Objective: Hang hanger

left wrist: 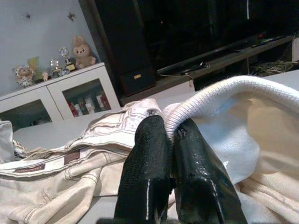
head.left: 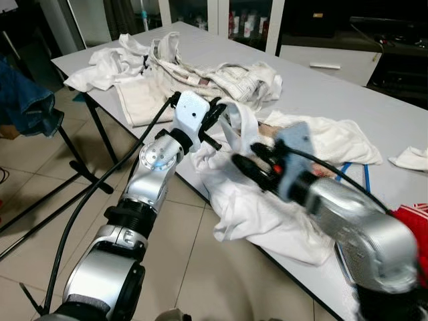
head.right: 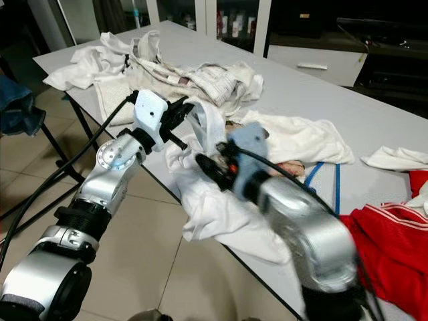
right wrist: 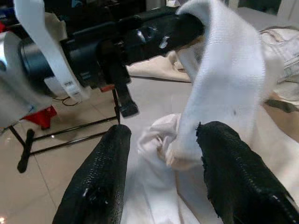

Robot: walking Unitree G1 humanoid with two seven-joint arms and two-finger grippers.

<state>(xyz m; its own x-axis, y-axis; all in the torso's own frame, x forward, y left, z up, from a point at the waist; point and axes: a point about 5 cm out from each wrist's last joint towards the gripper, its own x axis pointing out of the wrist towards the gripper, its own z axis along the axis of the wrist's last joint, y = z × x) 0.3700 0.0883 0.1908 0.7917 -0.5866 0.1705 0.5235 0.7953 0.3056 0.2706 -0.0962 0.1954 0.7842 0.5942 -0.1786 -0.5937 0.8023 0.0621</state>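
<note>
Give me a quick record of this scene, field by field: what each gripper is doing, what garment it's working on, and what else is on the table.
left gripper: shut on the ribbed edge of the white garment, lifting it above the table edge
right gripper: open, fingers either side of the hanging white fold
white garment: draped over the near edge of the grey table
cream clothes pile: far left part of the table
red garment: near right end of the table
blue hanger: partly under the white garment

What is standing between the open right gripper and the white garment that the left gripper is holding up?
Nothing visible. The right gripper is open just before the raised fold of the white garment, which the left gripper pinches at the ribbed edge.
</note>
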